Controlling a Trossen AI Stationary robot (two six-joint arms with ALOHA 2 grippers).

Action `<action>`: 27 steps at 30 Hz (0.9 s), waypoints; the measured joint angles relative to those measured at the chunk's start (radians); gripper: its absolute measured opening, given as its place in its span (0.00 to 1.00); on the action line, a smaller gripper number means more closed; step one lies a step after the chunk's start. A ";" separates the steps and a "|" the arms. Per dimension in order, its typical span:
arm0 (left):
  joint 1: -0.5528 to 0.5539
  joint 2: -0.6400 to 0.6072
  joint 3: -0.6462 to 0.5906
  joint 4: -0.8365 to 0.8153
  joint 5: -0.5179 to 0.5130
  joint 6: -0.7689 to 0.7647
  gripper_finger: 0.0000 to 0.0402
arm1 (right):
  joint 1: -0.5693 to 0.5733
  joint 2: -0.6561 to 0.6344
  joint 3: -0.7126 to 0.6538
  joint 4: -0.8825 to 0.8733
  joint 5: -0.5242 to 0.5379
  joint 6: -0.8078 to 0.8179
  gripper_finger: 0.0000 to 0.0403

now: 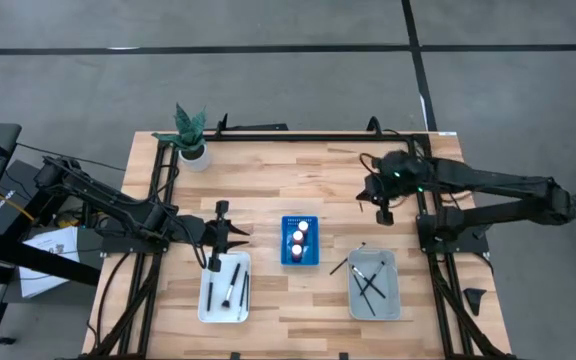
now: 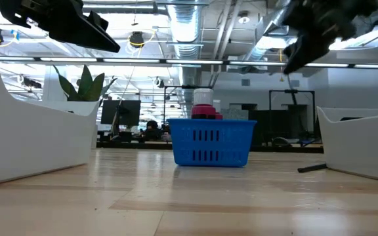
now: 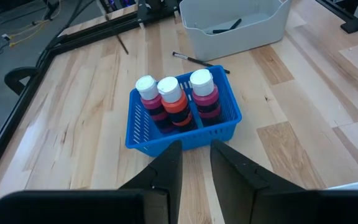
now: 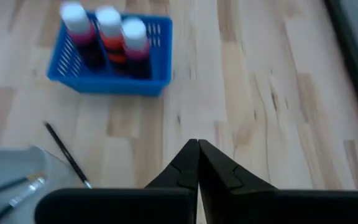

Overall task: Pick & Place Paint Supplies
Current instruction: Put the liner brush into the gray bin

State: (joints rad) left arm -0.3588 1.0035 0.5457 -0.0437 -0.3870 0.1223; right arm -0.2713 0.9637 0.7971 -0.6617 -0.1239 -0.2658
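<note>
Grey floor with dark tape lines surrounds your bench [image 1: 298, 180], a pale wood top in a black frame. No brand or label on the supplies can be read from any view; a sheet off the bench's left edge carries print too small to make out.

You have three paint bottles [image 3: 176, 102] standing in a row in the blue basket [image 3: 225, 120] near the middle of the bench, all with white caps. Their bodies look pink, orange and magenta. The white tray [image 1: 224, 310] by the front edge, left of the basket, holds three brushes [image 1: 226, 286]. The grey tray [image 1: 374, 292] to the right of the basket holds several more brushes, crossed so you cannot count them surely. One loose brush [image 1: 338, 267] lies on the wood between the basket and the grey tray. A potted plant [image 1: 191, 135] sits near the back-left corner.

Your left gripper [image 1: 230, 237] hangs above the far end of the white tray, fingers slightly spread and holding nothing. Your right gripper [image 1: 382, 212] hovers toward the back-right part of the bench, fingers pressed together and empty.
</note>
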 joint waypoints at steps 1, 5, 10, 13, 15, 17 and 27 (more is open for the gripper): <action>0.000 0.000 0.000 0.000 0.000 0.000 0.19 | 0.033 -0.024 0.000 0.000 0.029 0.026 0.00; 0.000 0.000 0.000 0.000 0.000 0.000 0.19 | 0.174 -0.110 0.000 0.000 0.136 0.140 0.00; 0.000 0.000 0.000 0.000 0.000 0.000 0.19 | 0.369 -0.166 0.000 0.006 0.267 0.282 0.00; 0.000 0.000 0.000 0.001 0.000 0.000 0.19 | 0.482 -0.165 0.000 0.023 0.336 0.352 0.00; 0.000 0.000 0.000 0.003 0.000 0.000 0.19 | 0.554 -0.165 0.000 0.036 0.378 0.390 0.00; 0.000 0.000 0.000 0.008 0.000 0.000 0.19 | 0.624 -0.158 0.000 0.070 0.430 0.419 0.00; 0.000 0.000 0.000 0.018 0.000 0.000 0.19 | 0.913 -0.131 0.000 0.127 0.580 0.587 0.00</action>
State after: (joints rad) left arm -0.3588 1.0035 0.5461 -0.0257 -0.3870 0.1226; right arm 0.6420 0.8325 0.7975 -0.5343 0.4560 0.3212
